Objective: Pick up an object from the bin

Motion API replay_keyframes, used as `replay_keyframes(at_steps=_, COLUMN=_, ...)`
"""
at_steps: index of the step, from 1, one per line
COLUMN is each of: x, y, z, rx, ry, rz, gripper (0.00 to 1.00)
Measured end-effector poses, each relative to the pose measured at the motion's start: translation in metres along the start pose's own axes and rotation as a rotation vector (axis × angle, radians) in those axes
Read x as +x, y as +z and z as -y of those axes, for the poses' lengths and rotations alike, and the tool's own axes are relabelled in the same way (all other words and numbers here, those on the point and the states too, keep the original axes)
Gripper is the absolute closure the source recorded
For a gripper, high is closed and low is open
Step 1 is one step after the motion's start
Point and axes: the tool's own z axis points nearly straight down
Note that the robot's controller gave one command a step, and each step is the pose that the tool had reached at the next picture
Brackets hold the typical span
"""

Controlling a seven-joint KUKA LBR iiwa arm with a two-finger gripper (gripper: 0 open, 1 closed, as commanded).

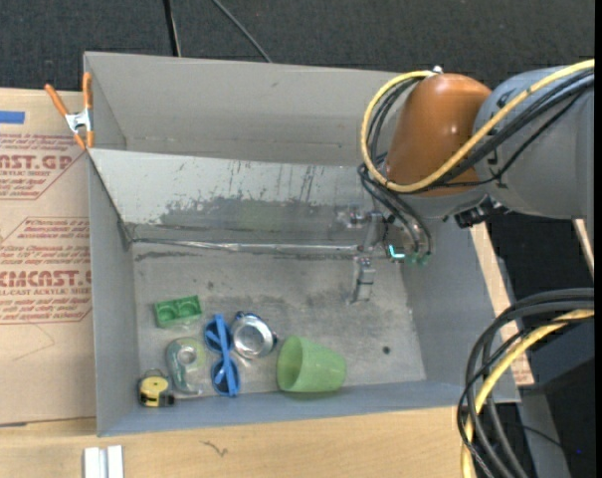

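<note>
Nearest to us, by the bin's (231, 98) near wall, a yellow tape measure (156, 389) is sitting at the left and a pale green cup (310, 366) is lying on its side further right. Between them we are making out a clear greenish piece (186, 359), a blue plastic piece (219, 352) and a round silver tin (251, 337), with a green block (176, 312) just beyond. The gripper (364, 289) is hanging over bare floor right of the middle, well apart from all of these (the cup being closest). We cannot tell how wide it is standing, and we are seeing nothing in it. We are judging the cup light, stiff and smooth, likely to roll, so best pinched across its rim wall. The scuffed metal floor is giving open room around it, except for the tin right beside it on the left and the near wall close behind
</note>
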Motion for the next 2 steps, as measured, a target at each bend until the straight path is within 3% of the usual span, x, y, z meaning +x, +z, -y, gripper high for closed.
replay_keyframes(at_steps=1, x=0.061, y=0.067, z=0.026, rx=0.0, ry=-0.149, rz=-0.002, gripper=0.0)
replay_keyframes(at_steps=2, x=0.103, y=0.071, z=-0.022, rx=0.002, ry=-0.565, rz=0.013, gripper=0.0)
